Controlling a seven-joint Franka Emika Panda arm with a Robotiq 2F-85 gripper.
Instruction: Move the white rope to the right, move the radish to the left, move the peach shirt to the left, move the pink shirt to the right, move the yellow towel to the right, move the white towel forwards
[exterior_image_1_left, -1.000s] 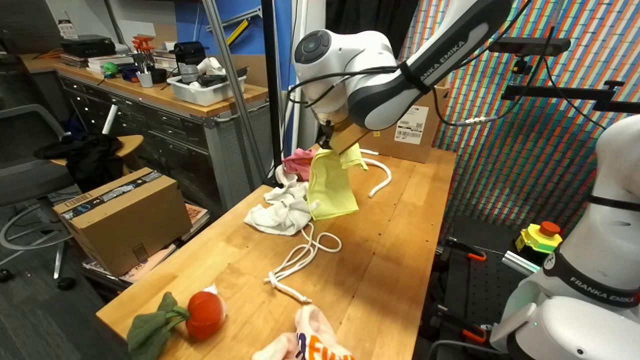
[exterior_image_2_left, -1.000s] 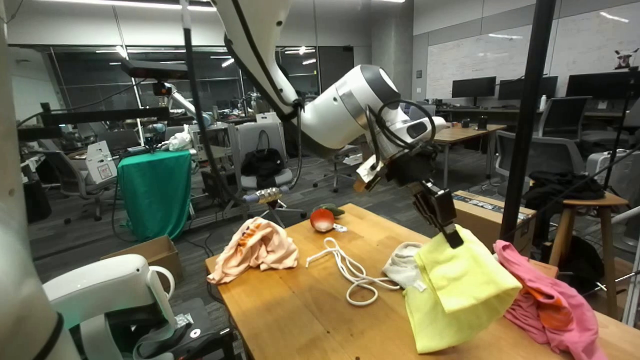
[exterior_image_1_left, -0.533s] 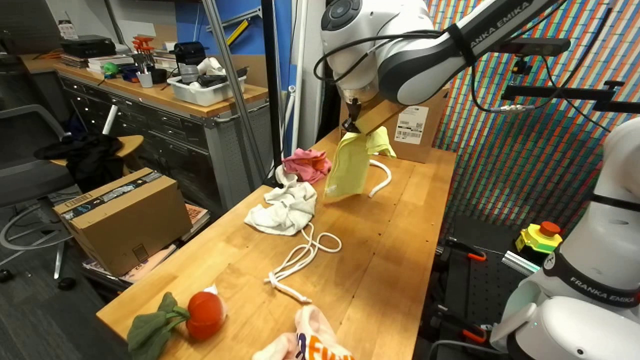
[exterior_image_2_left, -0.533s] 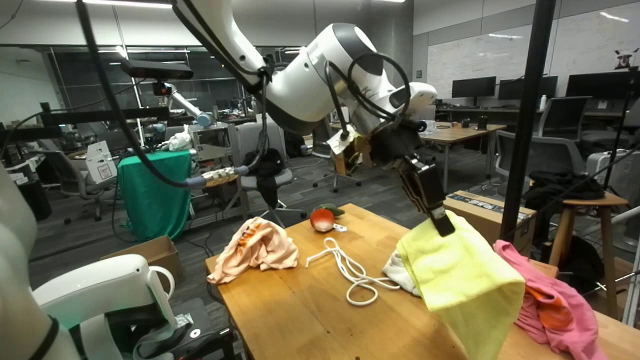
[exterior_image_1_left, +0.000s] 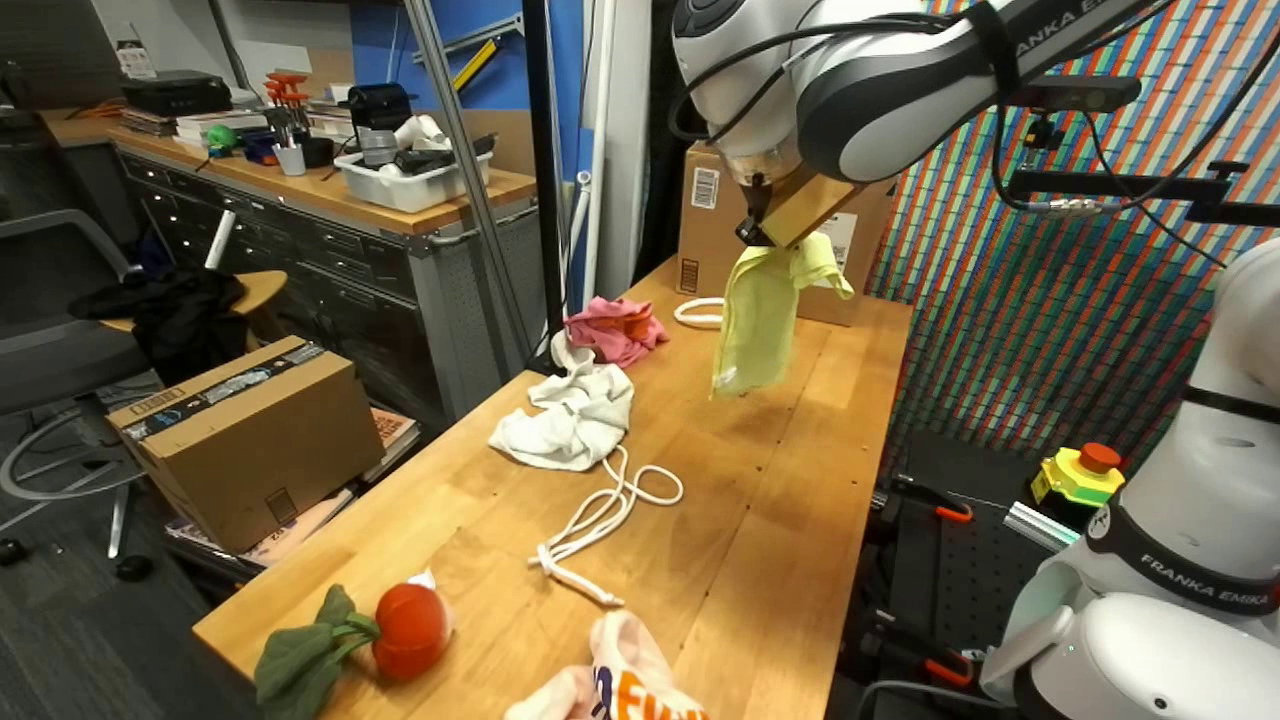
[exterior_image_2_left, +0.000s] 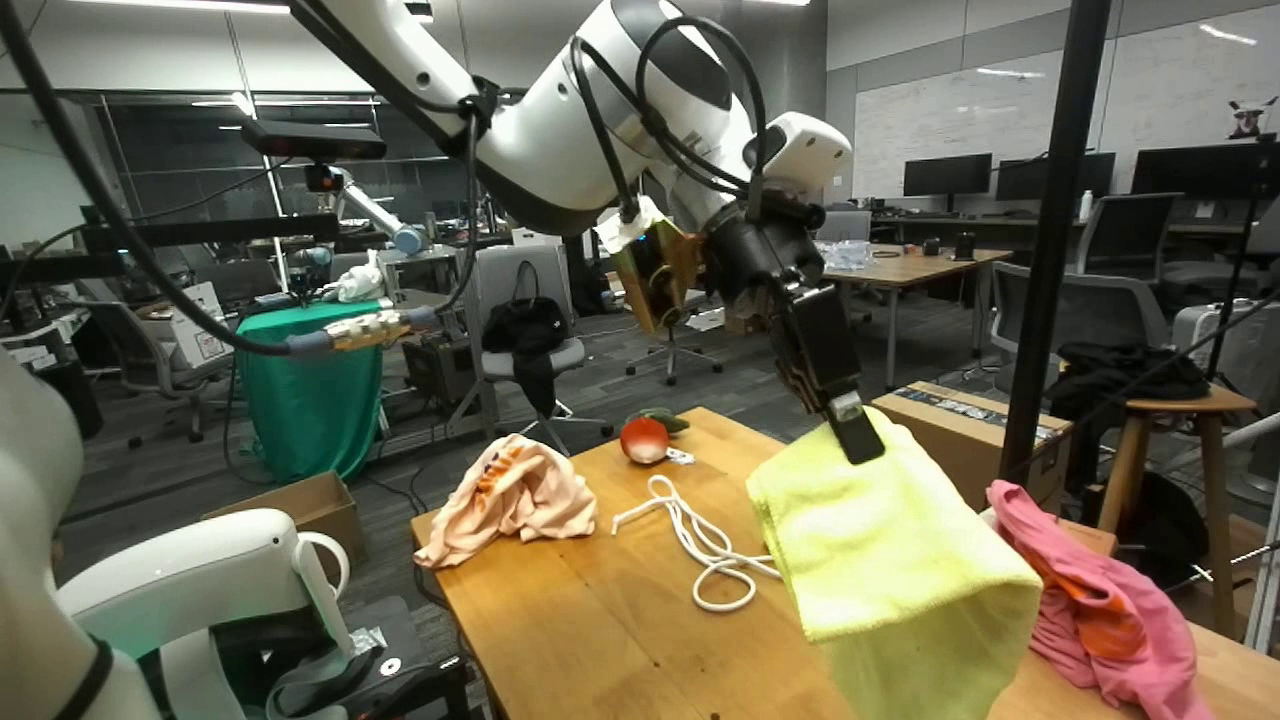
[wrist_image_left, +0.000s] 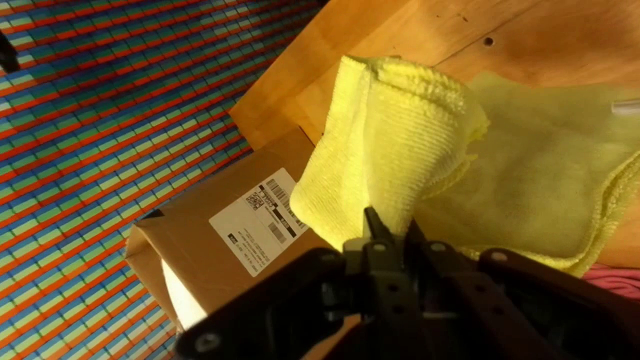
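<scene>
Wrist view: yellow towel (wrist_image_left: 400, 135), pinched in closed gripper (wrist_image_left: 394, 227); presumably light, limp, best held by a folded edge. At left, cardboard box (wrist_image_left: 205, 255): shipping label (wrist_image_left: 260, 222), barcoded, fine print illegible.

In an exterior view: towel above wooden table (exterior_image_1_left: 770, 520), far part; right, base band (exterior_image_1_left: 1190, 573) marked "FRANKA EMIKA".

In an exterior view: towel left of pink shirt (exterior_image_2_left: 1100, 600).

Dim wrist view, blurred hand (wrist_image_left: 394, 227)

The yellow towel (exterior_image_2_left: 890, 550) hangs gripped; white rope (exterior_image_1_left: 695, 321), radish (exterior_image_1_left: 408, 632), peach shirt (exterior_image_2_left: 518, 505), pink shirt (exterior_image_2_left: 1105, 615) and white towel (exterior_image_1_left: 572, 418) lie on the table (exterior_image_1_left: 760, 560).
</scene>
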